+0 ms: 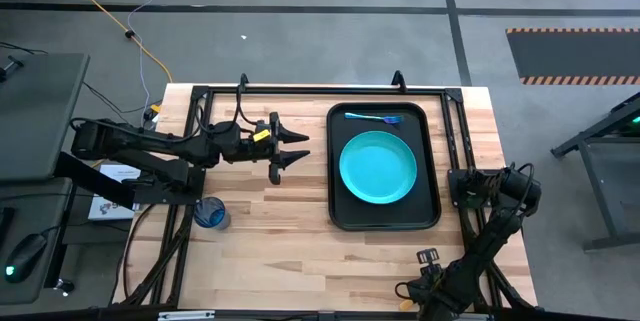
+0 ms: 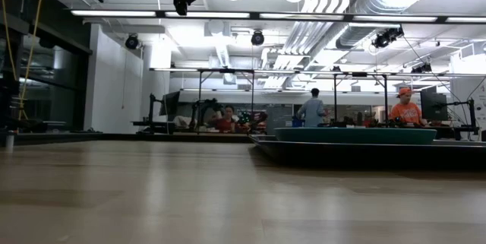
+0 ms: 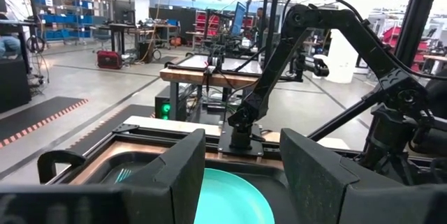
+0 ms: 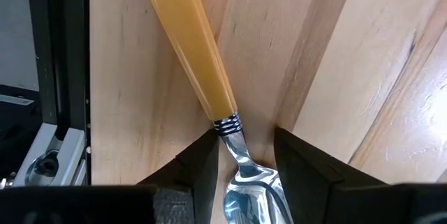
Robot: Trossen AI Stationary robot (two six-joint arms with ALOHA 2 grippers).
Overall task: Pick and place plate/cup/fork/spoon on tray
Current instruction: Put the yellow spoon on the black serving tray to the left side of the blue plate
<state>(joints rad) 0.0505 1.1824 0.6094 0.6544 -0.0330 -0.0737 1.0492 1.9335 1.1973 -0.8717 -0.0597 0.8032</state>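
Observation:
The turquoise plate (image 1: pixel 378 166) lies flat in the black tray (image 1: pixel 336 211). A blue-handled utensil (image 1: pixel 375 117) lies at the tray's far end. The dark-blue cup (image 1: pixel 210 213) stands on the table near the left edge. My left gripper (image 1: pixel 297 149) is open and empty, held above the table left of the tray, and looks over the plate (image 3: pixel 230 199). My right gripper (image 4: pixel 244 165) is open, pointing down near the table's right edge. Its fingers stand on either side of the metal neck of an orange-handled utensil (image 4: pixel 188 42) that lies on the wood. The arm hides most of that utensil in the high view. My right gripper comes from above, with one finger (image 4: pixel 199 172) on each side of the utensil's metal neck (image 4: pixel 230 130), just below the handle. The utensil lies flat on the table. I cannot tell whether the fingers touch it.
Black frame rails (image 1: pixel 300 89) run along the table's far, left and right sides. Bare wood lies between the cup and the tray (image 2: pixel 364 147). People are in the room beyond the table (image 2: pixel 406 107).

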